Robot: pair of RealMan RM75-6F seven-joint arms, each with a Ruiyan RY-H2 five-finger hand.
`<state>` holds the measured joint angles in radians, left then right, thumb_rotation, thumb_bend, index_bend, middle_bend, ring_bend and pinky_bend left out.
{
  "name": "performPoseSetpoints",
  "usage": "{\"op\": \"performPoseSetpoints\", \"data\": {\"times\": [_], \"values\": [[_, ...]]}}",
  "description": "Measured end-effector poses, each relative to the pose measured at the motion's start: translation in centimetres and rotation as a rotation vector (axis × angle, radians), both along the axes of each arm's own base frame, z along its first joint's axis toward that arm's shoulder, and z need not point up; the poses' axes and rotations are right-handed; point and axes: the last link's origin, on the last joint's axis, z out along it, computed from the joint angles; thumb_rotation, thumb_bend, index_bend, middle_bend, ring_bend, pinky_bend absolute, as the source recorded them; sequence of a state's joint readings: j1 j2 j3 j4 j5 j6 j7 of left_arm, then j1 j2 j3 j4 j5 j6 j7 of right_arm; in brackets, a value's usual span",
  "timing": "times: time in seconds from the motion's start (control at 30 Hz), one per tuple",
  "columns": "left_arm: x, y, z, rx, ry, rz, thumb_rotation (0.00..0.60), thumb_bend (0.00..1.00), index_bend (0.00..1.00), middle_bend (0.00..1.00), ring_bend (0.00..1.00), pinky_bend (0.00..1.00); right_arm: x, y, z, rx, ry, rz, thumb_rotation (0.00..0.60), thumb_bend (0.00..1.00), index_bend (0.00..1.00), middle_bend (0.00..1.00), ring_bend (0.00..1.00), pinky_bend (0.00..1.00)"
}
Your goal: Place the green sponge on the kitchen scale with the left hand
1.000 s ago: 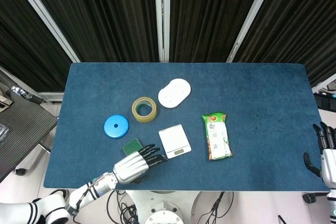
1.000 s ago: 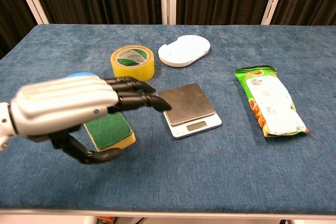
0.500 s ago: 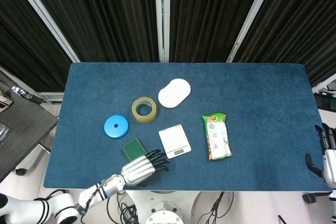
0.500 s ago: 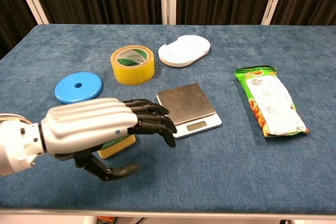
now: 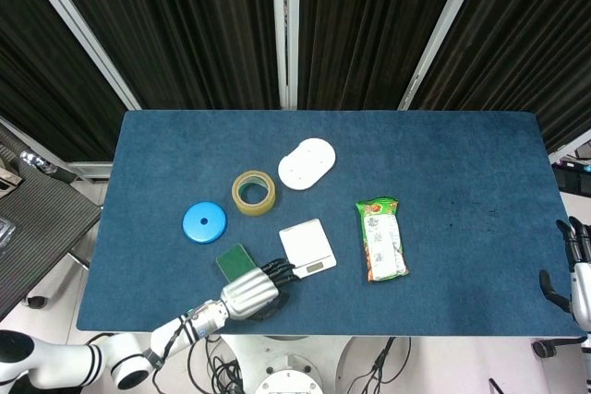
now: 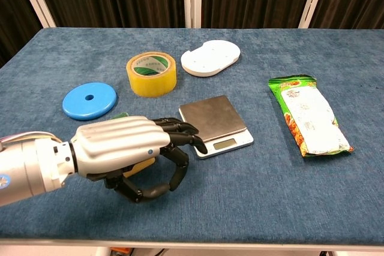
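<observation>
The green sponge [image 5: 234, 261] with a yellow underside lies flat on the blue table, just left of the small white kitchen scale [image 5: 307, 247]. My left hand [image 5: 251, 291] sits over the sponge's near end, fingers curled down beside the scale's front corner. In the chest view the left hand [image 6: 126, 151] hides nearly all of the sponge [image 6: 139, 166]; only a yellow strip shows between palm and thumb, so I cannot tell whether it is gripped. The scale [image 6: 214, 121] has a bare steel plate. My right hand [image 5: 577, 274] hangs off the table's right edge, fingers apart, holding nothing.
A blue disc [image 5: 204, 221] lies left of the sponge, a roll of yellow tape [image 5: 253, 192] behind it, and a white oval board [image 5: 306, 163] further back. A green snack packet [image 5: 381, 239] lies right of the scale. Black curtains stand behind the table.
My left hand has moved back toward the table's near edge and lower, then slid in over the sponge's near end, and its fingers have curled downward. The sponge and scale have not moved.
</observation>
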<state>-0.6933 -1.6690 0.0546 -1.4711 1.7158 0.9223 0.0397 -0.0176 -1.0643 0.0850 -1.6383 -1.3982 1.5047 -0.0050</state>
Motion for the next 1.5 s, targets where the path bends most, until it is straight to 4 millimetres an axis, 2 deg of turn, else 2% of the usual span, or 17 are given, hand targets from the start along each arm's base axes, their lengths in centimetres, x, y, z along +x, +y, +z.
{"op": "performPoseSetpoints", "data": {"times": [0.27, 1.5], "values": [[-0.2, 0.3, -0.2, 0.004, 0.012, 0.017, 0.600, 0.48, 0.63, 0.12, 0.00, 0.00, -0.2, -0.2, -0.2, 0.007, -0.004, -0.007, 0.600, 0.33, 0.00, 0.00, 0.00, 0.00], [-0.5, 1.1, -1.4, -0.011, 0.079, 0.017, 0.600, 0.48, 0.63, 0.12, 0.00, 0.00, -1.3, -0.2, -0.5, 0.025, -0.003, -0.046, 0.600, 0.33, 0.00, 0.00, 0.00, 0.00]]}}
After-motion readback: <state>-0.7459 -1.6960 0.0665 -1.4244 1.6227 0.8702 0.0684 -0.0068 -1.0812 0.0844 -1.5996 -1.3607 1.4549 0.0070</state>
